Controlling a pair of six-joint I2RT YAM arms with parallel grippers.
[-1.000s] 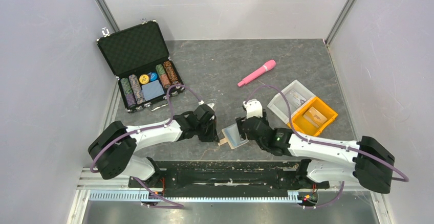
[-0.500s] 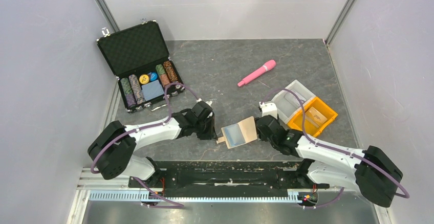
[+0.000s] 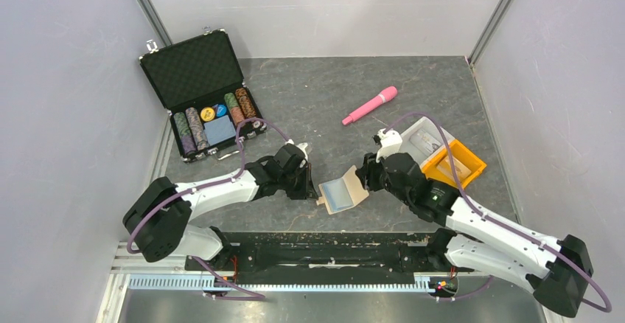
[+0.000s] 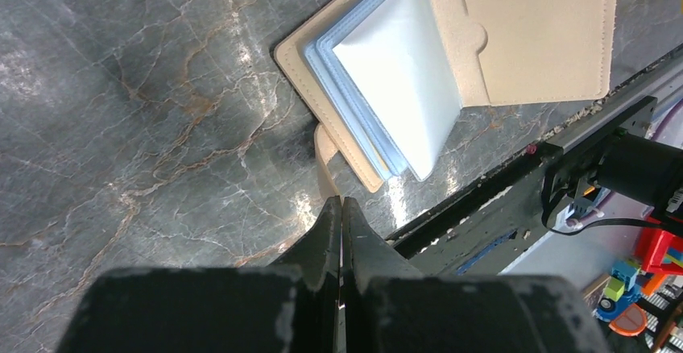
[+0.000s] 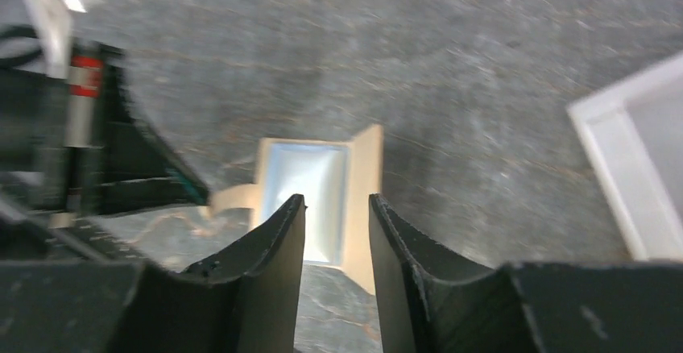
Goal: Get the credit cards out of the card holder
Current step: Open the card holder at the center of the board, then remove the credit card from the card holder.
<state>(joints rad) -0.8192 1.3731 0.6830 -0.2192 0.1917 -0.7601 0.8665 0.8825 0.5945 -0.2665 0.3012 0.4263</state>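
The card holder (image 3: 340, 194) lies open on the table, pale blue sleeves up and its tan cover (image 3: 357, 183) folded out to the right. It fills the top of the left wrist view (image 4: 387, 87). My left gripper (image 3: 309, 188) is shut, and its tips (image 4: 341, 201) rest at the end of the snap tab (image 4: 324, 159). My right gripper (image 3: 366, 178) is open and empty, above the cover's right edge. Between its fingers the holder (image 5: 314, 172) shows below. A tan credit card (image 3: 451, 168) lies in the orange tray (image 3: 472, 162). No card shows in the sleeves.
A white tray (image 3: 421, 133) adjoins the orange one. A pink pen-like tool (image 3: 369, 105) lies at the back middle. An open black poker-chip case (image 3: 206, 94) stands at the back left. The table's front edge (image 4: 515, 168) runs just beyond the holder.
My right gripper swung the tan cover open to the right and pulled up and back. The left gripper stayed at the snap tab.
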